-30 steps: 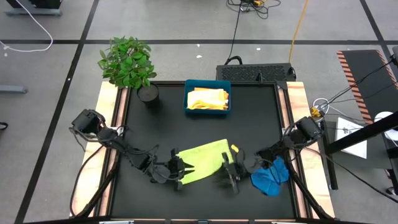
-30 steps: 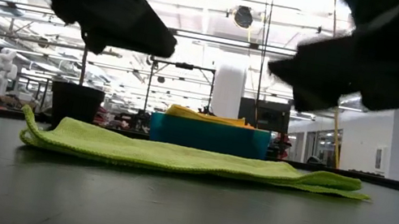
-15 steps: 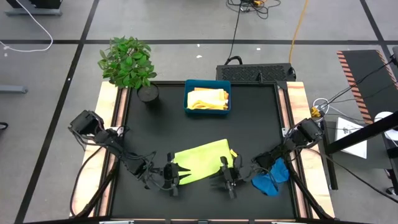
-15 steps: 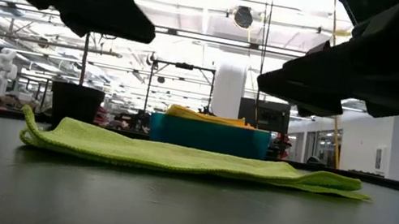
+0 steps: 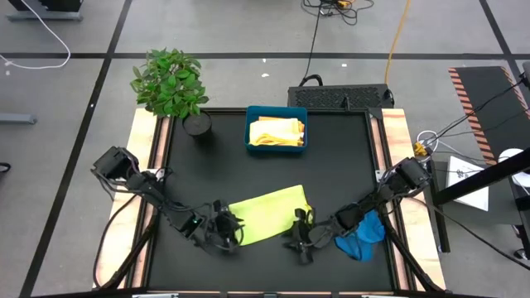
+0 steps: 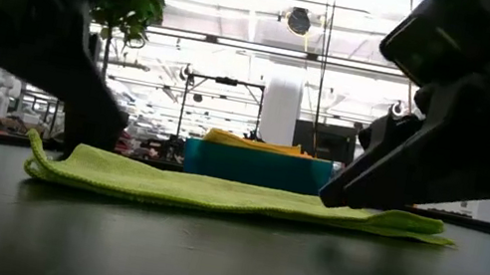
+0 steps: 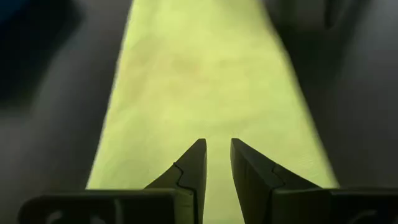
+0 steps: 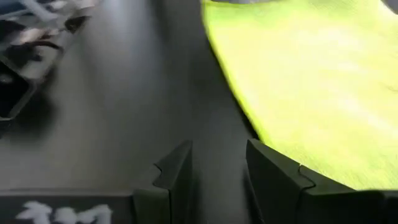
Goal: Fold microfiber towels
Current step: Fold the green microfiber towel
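Flat, rectangular lime green towel (image 5: 267, 213), finely nubbed weave.

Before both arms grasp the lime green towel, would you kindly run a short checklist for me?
1. Lime green towel lying flat on the table: ok.
2. Left gripper open, over the towel's end: ok.
3. Right gripper open at the other end: ok, though mostly over bare table.
4. Nothing held in either gripper: ok.
5. Blue towel clear of the green one: ok.
6. Fingers touching the cloth: cannot tell.
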